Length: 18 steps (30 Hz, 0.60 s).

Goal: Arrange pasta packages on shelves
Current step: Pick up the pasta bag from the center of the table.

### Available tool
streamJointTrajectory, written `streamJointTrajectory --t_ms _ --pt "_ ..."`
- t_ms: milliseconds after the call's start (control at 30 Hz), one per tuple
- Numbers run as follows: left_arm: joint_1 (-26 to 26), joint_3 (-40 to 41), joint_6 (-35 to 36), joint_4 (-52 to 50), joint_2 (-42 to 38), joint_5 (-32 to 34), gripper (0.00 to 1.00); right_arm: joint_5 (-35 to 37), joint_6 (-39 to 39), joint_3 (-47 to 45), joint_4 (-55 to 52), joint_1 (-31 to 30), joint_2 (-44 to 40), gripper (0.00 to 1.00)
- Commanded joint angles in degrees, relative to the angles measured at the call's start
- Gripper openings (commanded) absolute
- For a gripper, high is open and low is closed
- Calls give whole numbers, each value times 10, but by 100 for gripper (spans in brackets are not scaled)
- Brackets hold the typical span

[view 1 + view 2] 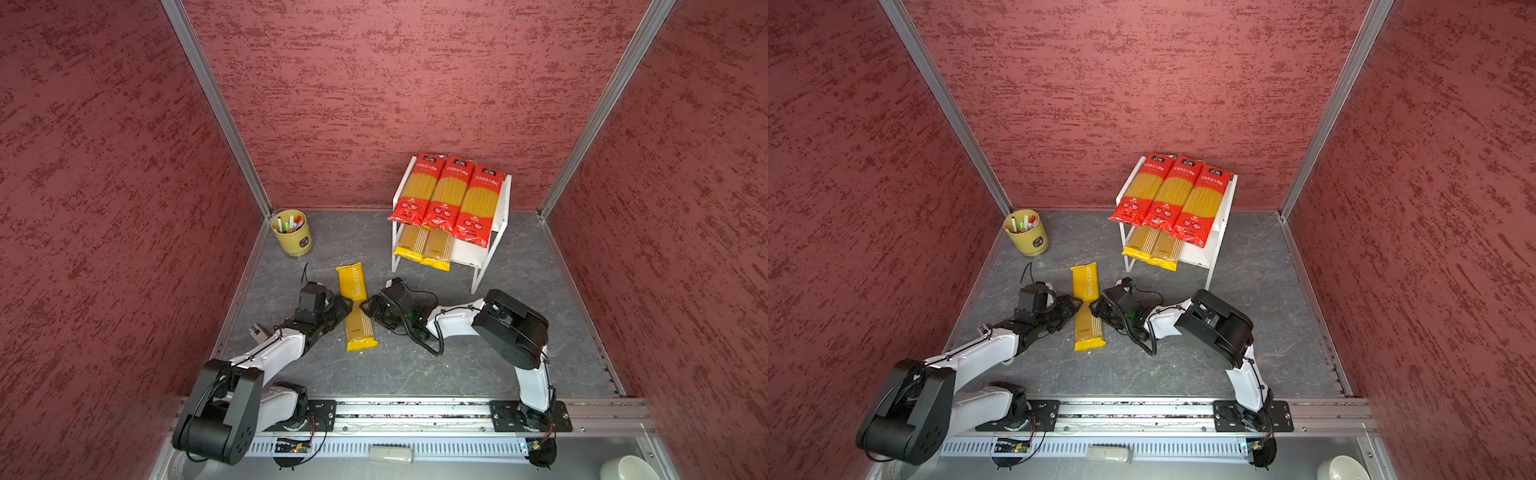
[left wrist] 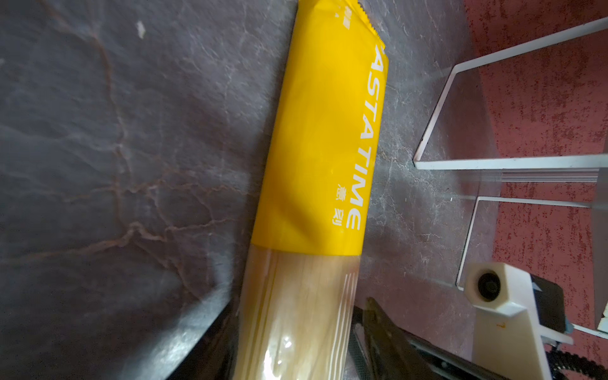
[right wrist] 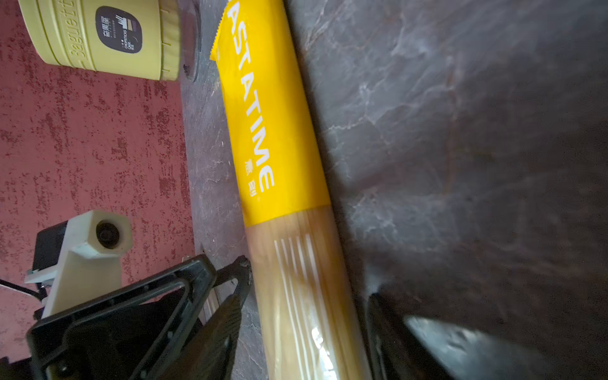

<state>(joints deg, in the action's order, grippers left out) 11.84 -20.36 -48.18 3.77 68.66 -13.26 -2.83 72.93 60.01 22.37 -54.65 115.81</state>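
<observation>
Yellow PASTATIME bag (image 1: 352, 282) lay on the tabletop (image 1: 415, 365) before the white rack (image 1: 503, 203), left gripper (image 1: 348, 308) and right gripper (image 1: 365, 306) flanking its middle, jaws partly parted; actual grip could not be told.

Left arm (image 1: 270, 349) and right arm (image 1: 453, 320) low, reaching inward, jaws nearly meeting.

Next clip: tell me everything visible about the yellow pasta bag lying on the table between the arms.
The yellow pasta bag is long, flat, glossy plastic: a yellow far half with white lettering and a serrated end, a clear stretch showing spaghetti behind white stripes, a yellow near end. It lies flat on the grey tabletop, before the white rack, not on it. The left end effector and right end effector flank its clear part from opposite sides; any grip is unclear.
</observation>
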Motion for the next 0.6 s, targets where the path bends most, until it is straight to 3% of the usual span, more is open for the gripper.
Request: streamJointTrajectory --t_ms 0,467,567 --pt "-1 17 -2 23 2 -6 58 27 -16 28 -46 6 3 64" --pt "27 37 -28 85 35 -4 31 -48 -9 90 -1 -6 79 59" --pt "24 39 -26 90 38 -4 27 -64 -5 112 13 -7 101 51"
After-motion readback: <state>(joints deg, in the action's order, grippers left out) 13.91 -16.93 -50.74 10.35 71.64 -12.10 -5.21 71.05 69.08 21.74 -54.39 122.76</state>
